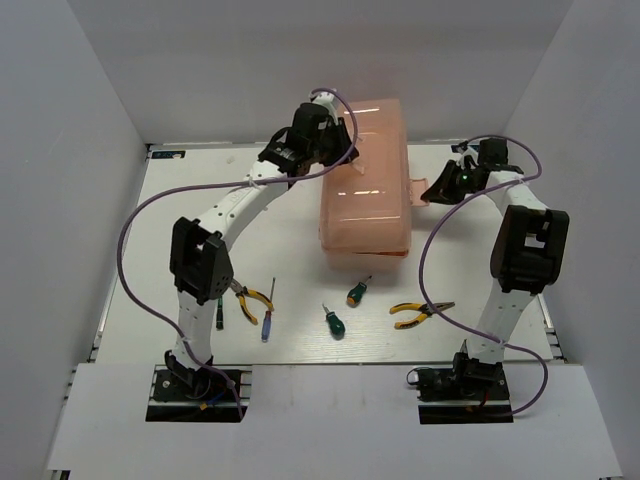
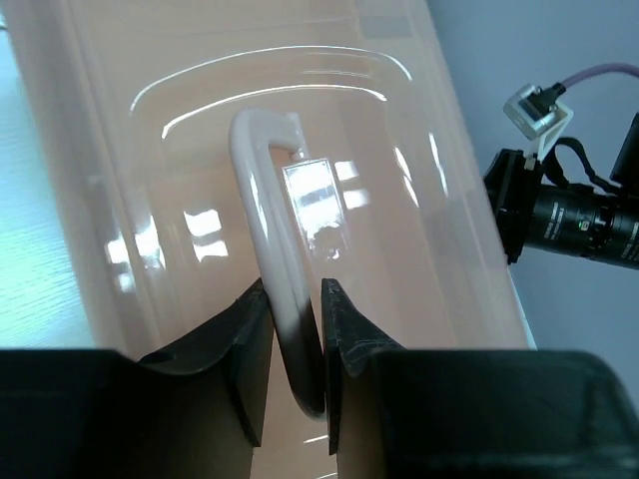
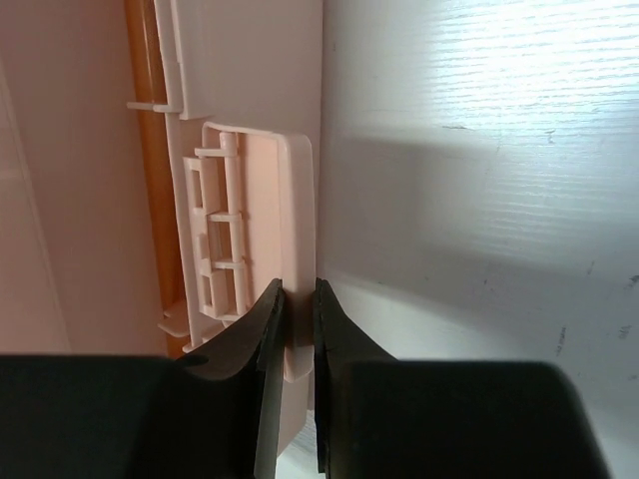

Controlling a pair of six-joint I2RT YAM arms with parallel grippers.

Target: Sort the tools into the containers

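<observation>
- Top external: the salmon-pink toolbox (image 1: 365,200) stands upright on the white bench (image 1: 180,190), beyond centre, with its far end close to the back wall. There is bare bench to its left and a narrower strip to its right.
- The left arm (image 1: 225,215) arches over to the lid. The right arm (image 1: 520,250) reaches in to the latch (image 1: 416,190) on the box's right side.
- Five tools lie in a loose row on the bench's near half, between the two arm bases and just in front of the toolbox: the left pliers (image 1: 253,301), the blue-handled screwdriver (image 1: 267,320), the near green screwdriver (image 1: 334,323), the far green screwdriver (image 1: 357,292) and the right pliers (image 1: 418,314).
- A slim dark tool (image 1: 218,316) lies just beside the left arm, partly hidden.
- Left wrist: the left jaws are clamped on the white lid handle (image 2: 262,190), one finger touching each side. The glossy lid (image 2: 150,120) mirrors the lights. The other arm's camera (image 2: 574,220) sits past the lid's right edge.
- Right wrist: the right jaws are pinched on the latch's outer edge, with open bench to the right.
</observation>
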